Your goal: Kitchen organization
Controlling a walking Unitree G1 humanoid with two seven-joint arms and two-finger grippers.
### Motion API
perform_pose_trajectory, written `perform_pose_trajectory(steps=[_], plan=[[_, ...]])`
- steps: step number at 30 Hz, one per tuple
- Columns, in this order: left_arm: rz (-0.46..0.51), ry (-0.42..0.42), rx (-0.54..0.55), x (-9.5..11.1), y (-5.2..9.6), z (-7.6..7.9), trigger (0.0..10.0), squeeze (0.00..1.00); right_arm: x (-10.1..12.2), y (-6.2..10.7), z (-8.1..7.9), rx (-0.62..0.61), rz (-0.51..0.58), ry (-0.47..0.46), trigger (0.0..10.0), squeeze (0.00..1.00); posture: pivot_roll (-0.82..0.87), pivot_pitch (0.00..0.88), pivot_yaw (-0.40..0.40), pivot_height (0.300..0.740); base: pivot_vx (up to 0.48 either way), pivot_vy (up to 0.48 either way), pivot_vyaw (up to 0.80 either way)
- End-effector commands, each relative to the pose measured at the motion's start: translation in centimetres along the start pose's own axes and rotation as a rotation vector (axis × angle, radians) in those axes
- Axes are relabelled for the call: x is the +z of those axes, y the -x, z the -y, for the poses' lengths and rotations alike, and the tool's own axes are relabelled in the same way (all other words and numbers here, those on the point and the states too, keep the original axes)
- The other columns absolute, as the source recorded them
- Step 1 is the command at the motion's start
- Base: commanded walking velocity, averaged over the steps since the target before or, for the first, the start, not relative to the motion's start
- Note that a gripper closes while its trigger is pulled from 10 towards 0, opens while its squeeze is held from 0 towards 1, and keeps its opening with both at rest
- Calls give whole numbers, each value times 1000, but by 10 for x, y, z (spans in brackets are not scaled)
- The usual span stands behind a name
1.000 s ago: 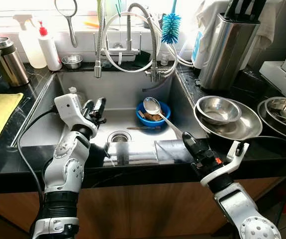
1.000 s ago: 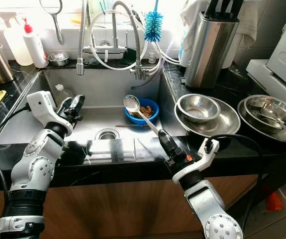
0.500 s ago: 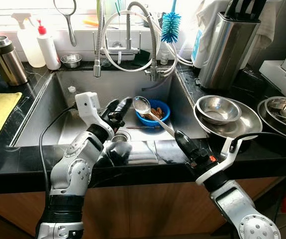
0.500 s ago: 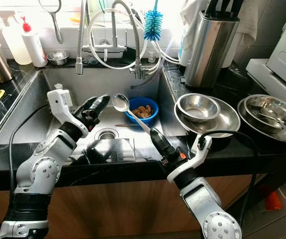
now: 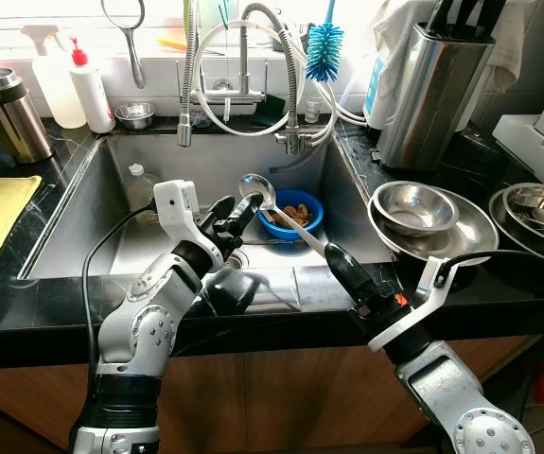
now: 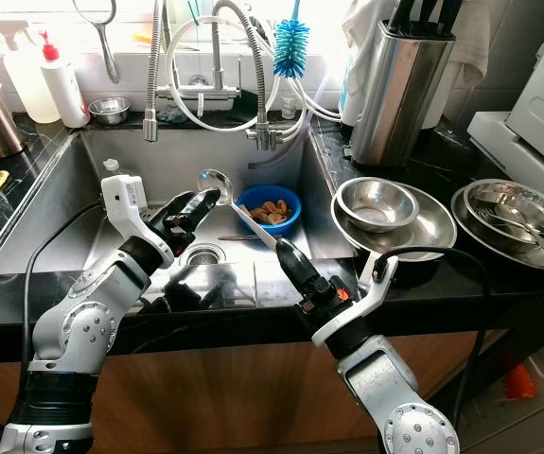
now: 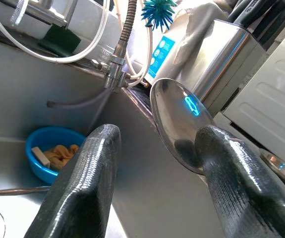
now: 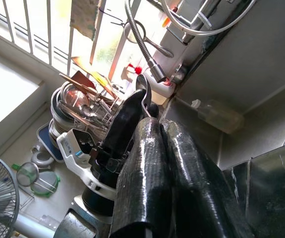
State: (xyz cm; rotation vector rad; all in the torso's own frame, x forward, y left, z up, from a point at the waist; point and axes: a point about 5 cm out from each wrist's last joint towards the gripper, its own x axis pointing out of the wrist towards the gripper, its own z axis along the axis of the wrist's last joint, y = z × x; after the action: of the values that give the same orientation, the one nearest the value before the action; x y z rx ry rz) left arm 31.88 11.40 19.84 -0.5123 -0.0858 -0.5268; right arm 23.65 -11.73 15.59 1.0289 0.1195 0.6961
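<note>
My right gripper has its jaws clamped on the thin handle of a polished steel ladle; its round bowl now lies just beyond the spread jaws of my left gripper — closer than a moment ago; both hang over the steel sink, near the blue bowl.

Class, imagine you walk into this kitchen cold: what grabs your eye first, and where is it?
A steel ladle held over the sink, its handle clamped in the right gripper, its bowl just beyond the open jaws of the left gripper. Behind it, a blue bowl of scraps in the sink; on the right counter, stacked steel bowls.
</note>
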Motion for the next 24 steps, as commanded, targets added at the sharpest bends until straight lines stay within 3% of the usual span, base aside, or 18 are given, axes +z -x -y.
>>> perform_pose_trajectory(steps=[1,11,12,13,24], plan=[[6,3,-17,2,0,3,10000,0,0,0,-5,24,-7,7,10000,0,-37,34,-24,740,0,0,0],[14,33,-27,3,-1,6,10000,0,-3,1,-5,31,-9,-11,10000,0,-39,38,-24,740,0,0,0],[19,44,-26,3,-1,7,4039,0,-3,2,-5,29,-7,-13,10000,0,-39,39,-24,740,0,0,0],[31,60,-21,3,-1,7,0,0,-4,2,-5,26,-7,-17,10000,0,-39,39,-24,740,0,0,0],[34,68,-19,4,-1,6,0,0,-5,3,-3,21,-7,-18,10000,0,-37,41,-24,740,0,0,0]])
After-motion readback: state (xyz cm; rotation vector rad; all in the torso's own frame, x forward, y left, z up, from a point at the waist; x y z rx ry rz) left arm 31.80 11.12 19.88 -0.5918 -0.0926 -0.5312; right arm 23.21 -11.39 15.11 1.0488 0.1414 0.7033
